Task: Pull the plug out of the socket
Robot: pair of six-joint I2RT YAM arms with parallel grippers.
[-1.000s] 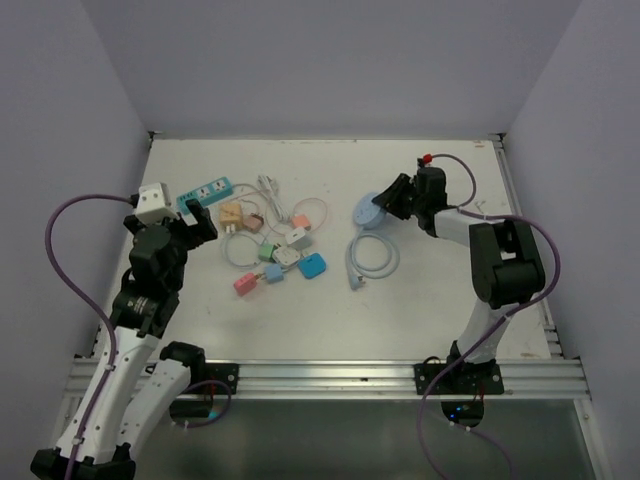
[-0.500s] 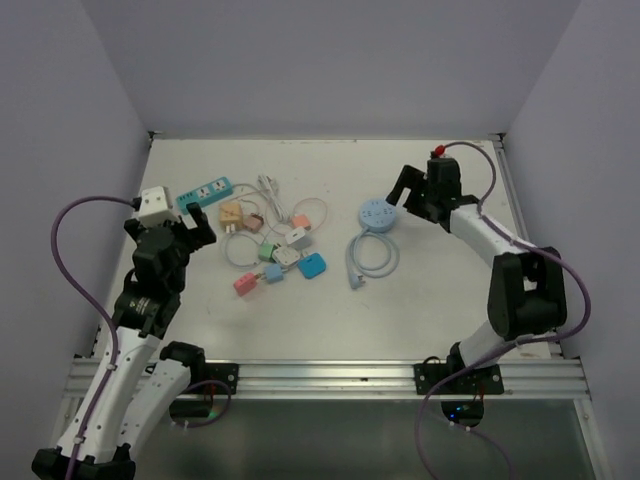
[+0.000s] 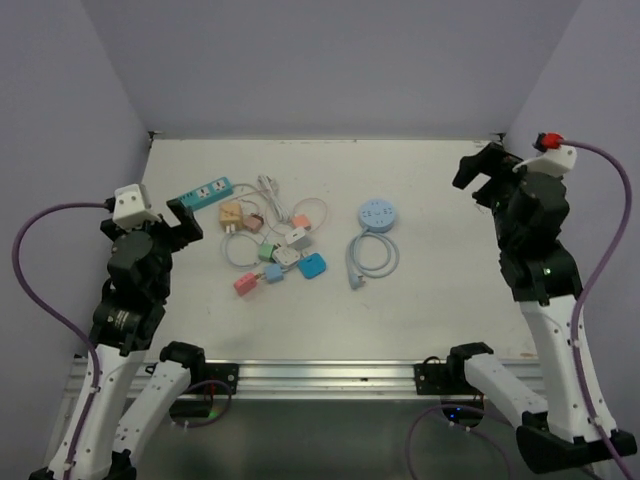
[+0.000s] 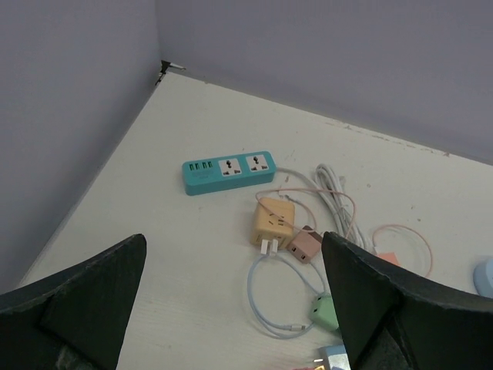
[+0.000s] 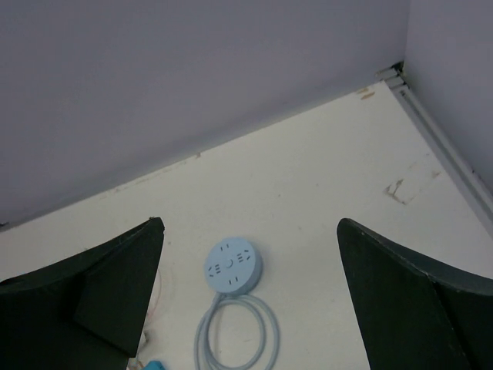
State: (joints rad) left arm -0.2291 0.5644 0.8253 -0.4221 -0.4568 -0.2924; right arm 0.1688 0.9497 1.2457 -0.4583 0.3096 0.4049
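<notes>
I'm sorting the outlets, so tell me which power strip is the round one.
The pale blue disc, lying alone toward the right. The teal strip at the left is a long bar.

One teal power strip (image 3: 205, 192) is seen left of centre. One round blue socket (image 3: 375, 213) with one coiled cable (image 3: 372, 256) is seen at centre. About nine small coloured adapters (image 3: 312, 265) are counted between them, tangled together.

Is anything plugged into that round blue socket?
Empty. The round blue socket lies flat, its holed top face bare in the right wrist view; only its own coiled cord leaves its side.
</notes>
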